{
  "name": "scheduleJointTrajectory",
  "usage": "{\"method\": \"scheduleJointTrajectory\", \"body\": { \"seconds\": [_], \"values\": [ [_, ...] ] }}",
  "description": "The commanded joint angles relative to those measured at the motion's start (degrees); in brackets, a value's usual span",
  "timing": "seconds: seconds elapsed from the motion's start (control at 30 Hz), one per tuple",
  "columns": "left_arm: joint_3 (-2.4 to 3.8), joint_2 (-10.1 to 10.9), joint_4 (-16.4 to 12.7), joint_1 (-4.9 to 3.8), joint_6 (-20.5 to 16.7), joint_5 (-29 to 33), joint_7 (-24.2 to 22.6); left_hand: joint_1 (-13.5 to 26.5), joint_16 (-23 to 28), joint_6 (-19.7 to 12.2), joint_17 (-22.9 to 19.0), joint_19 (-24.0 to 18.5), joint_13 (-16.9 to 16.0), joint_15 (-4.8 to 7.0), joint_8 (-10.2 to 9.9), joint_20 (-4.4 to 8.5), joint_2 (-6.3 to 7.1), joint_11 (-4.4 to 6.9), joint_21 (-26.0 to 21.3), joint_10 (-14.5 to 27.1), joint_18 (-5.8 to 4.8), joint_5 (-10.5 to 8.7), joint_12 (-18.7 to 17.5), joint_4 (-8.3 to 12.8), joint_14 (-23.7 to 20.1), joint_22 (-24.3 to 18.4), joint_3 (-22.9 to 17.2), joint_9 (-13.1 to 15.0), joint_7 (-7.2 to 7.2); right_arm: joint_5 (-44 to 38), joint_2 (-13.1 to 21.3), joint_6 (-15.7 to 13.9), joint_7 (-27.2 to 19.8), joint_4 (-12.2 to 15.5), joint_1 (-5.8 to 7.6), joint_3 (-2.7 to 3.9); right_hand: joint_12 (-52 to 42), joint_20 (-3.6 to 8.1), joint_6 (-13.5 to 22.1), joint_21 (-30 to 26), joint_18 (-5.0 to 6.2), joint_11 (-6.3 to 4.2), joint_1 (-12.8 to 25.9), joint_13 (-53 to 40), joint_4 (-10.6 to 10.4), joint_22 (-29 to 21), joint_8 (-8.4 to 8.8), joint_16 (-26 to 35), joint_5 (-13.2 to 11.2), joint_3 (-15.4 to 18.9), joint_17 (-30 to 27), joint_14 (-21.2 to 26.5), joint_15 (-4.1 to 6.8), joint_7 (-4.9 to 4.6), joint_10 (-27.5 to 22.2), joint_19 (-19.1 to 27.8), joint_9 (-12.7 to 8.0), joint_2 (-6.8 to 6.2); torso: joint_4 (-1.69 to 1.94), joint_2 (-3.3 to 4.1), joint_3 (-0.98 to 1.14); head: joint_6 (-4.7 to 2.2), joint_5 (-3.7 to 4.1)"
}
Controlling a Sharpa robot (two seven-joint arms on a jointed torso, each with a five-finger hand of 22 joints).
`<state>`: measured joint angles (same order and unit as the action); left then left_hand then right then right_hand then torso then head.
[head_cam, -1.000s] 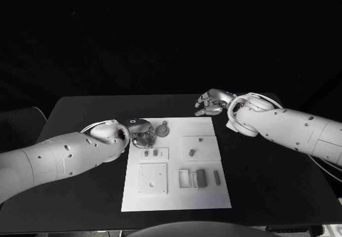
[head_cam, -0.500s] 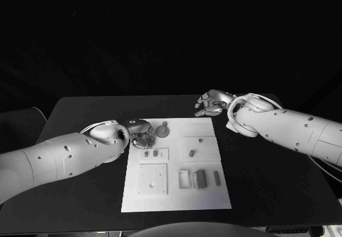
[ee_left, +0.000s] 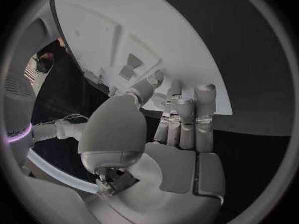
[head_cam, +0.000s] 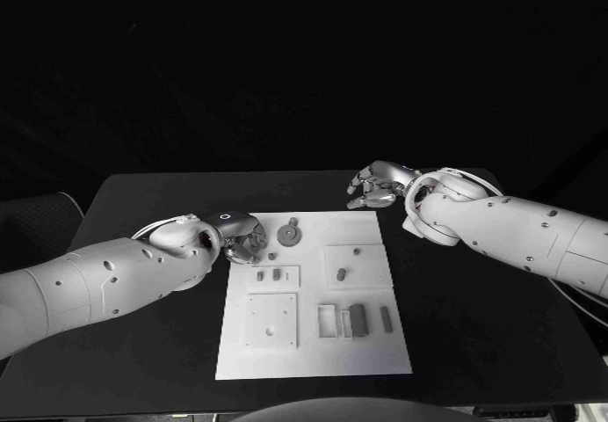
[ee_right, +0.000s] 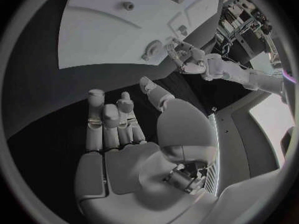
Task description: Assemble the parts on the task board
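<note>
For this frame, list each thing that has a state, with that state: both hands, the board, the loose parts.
Left silver hand: open, holds nothing, at the board's left edge.
Right silver hand: open, holds nothing, above the board's far right corner.
White task board: flat on the black table.
Round grey part: lying on the board, untouched.

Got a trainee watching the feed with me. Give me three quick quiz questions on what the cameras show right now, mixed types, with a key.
1. True or false: the right hand is holding a part.
2. Multiple choice: the left hand is A) at the task board's left edge near its far end, B) over the board's near right corner, C) off the table.
3. Fill in: the round part with a stem lies on the board just to the ____ of the left hand in the head view.

Key: 1 false; 2 A; 3 right.
</note>
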<state>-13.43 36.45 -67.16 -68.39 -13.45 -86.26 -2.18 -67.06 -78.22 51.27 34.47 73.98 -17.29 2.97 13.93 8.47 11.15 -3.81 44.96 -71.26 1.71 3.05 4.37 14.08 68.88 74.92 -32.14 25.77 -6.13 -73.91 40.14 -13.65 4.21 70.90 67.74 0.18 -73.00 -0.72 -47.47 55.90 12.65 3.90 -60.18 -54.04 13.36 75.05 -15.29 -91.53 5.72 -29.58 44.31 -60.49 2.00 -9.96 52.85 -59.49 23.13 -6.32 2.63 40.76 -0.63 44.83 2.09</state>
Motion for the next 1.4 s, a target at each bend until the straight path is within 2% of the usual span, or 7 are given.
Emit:
{"method": "scheduleJointTrajectory", "body": {
  "seconds": [0.03, 0.33, 0.53, 0.87, 0.9, 1.1, 1.4],
  "values": [
    [0.13, 0.75, 0.06, -0.03, -1.21, -0.13, -0.3, -0.44, 0.16, 0.88, -0.07, -0.33, -0.28, -0.32, 0.69, -0.12, 0.48, -0.04, -0.24, 0.26, 8.75, -0.03, -0.09, -0.47, -0.09, 0.88, -0.15, 0.37, -0.79, 0.04, 0.08, 0.45, -0.32, -0.06, -0.02, 0.02, -0.23, 0.26, -0.01, -0.23, 2.35, -0.01, 0.57, 0.09, -0.44, 0.54, 0.02, 0.25, 0.22, 0.03, 0.09, -0.16, 0.14, -0.31, -0.39, 0.03, -0.1, -0.05, 0.03, -0.02, 0.01, -0.09, 0.0],
    [2.95, 2.6, 1.38, -1.22, -1.52, 4.11, -1.08, -2.08, 0.45, 3.12, -0.38, -0.56, -0.79, -0.25, 2.07, -0.21, -0.46, 0.04, -0.59, 0.11, 8.79, 0.12, 0.09, -0.42, -0.35, 0.82, -1.42, 0.9, -1.99, 0.05, 0.44, -0.6, -1.34, -0.03, -0.02, 0.01, -0.21, 0.26, 0.01, -0.27, 2.35, -0.01, 0.44, 0.14, -0.32, 0.53, 0.03, 0.3, 0.23, -0.01, 0.07, -0.12, 0.14, -0.31, -0.45, 0.08, -0.11, -0.12, -0.03, -0.02, 0.02, -0.62, 0.33],
    [5.13, 5.56, 0.22, -3.35, -3.44, 21.24, -1.92, -1.54, 4.99, 2.88, -2.55, -3.72, -1.18, -0.6, 2.11, -1.01, -0.17, -0.26, -4.09, 0.46, 7.72, 0.08, -0.02, -0.87, -3.22, -0.68, -2.37, 0.87, -2.16, -0.12, 2.44, -1.0, -3.04, 3.08, -0.47, -0.23, 9.13, -1.31, 0.37, -4.21, 2.22, 0.06, -0.84, 7.26, 1.63, -1.18, -0.01, 7.07, 0.29, -1.43, -3.13, 2.67, 0.13, -0.28, -2.65, 3.76, -0.13, -0.03, -0.01, -0.04, 0.05, -1.14, 0.86],
    [5.29, 11.03, -6.35, -4.85, -5.14, 44.77, -5.29, 0.11, 12.9, 1.48, -6.05, -7.24, -1.58, -1.33, 1.85, -1.96, -0.01, -0.84, -10.84, 1.42, 5.93, 0.1, -0.27, -2.17, -5.83, -4.68, -2.65, 0.84, -3.15, -6.47, 7.91, -1.85, -5.45, 10.66, -1.7, -2.21, 42.21, -2.33, -0.16, -6.1, 2.35, 3.08, -4.91, 31.09, 3.21, -2.42, -1.37, 11.34, 0.21, -2.35, -5.6, 1.17, -2.74, -1.05, -3.65, 3.49, 0.52, -0.38, -0.06, -0.08, 0.01, -2.0, 1.08],
    [5.28, 11.3, -6.79, -4.85, -4.28, 47.8, -6.23, 1.12, 16.79, 1.08, -7.64, -10.86, -1.06, -2.54, 1.76, -2.95, -0.38, -1.89, -14.22, 3.54, 4.94, 0.22, -0.32, -3.04, -9.14, -6.43, -3.21, 0.83, -3.3, -7.14, 8.37, -1.93, -5.57, 11.22, -1.8, -2.68, 47.04, -1.95, -0.14, -6.04, 2.35, 3.85, -6.1, 34.8, 3.6, -2.54, -1.66, 11.34, 0.26, -1.88, -5.76, 0.07, -3.73, -0.78, -1.17, 2.56, 0.61, -0.67, -0.07, -0.08, 0.01, -2.04, 1.07],
    [5.22, 12.12, -7.99, -4.81, -0.77, 52.8, -11.52, 3.24, 33.24, -0.47, -13.71, -22.55, 0.31, -7.79, 1.93, -7.37, -1.16, -4.18, -27.24, 7.04, 1.73, 0.14, -0.54, -3.28, -19.19, -14.48, -2.18, 1.25, -3.76, -13.49, 9.66, -2.31, -5.85, 13.17, -2.72, -4.04, 53.54, -1.02, -1.02, -5.41, 2.35, 3.91, -6.68, 39.83, 3.09, -2.47, -2.38, 10.68, 0.24, -1.07, -5.77, -2.82, -3.44, -0.52, 1.98, -0.11, 0.64, -0.54, -0.11, -0.16, -0.11, -2.66, 1.13],
    [5.09, 12.24, -8.3, -4.8, -0.8, 53.75, -11.97, 3.07, 36.95, -0.63, -13.67, -22.39, 1.0, -8.64, 2.37, -8.44, -1.97, -4.31, -29.53, 7.34, 2.33, 0.13, -0.33, -2.5, -18.39, -16.39, -0.54, 1.56, -3.73, -21.46, 8.75, -3.17, -4.52, 12.67, -6.06, -5.52, 55.68, -0.23, -2.49, -5.04, 2.35, 3.35, -7.57, 41.68, 3.12, -2.31, -3.17, 10.61, 0.25, -0.98, -5.89, -4.69, -2.9, -0.07, 5.26, -1.65, 0.8, -0.98, -0.01, -0.35, -0.19, -2.85, 1.25]
  ]
}}
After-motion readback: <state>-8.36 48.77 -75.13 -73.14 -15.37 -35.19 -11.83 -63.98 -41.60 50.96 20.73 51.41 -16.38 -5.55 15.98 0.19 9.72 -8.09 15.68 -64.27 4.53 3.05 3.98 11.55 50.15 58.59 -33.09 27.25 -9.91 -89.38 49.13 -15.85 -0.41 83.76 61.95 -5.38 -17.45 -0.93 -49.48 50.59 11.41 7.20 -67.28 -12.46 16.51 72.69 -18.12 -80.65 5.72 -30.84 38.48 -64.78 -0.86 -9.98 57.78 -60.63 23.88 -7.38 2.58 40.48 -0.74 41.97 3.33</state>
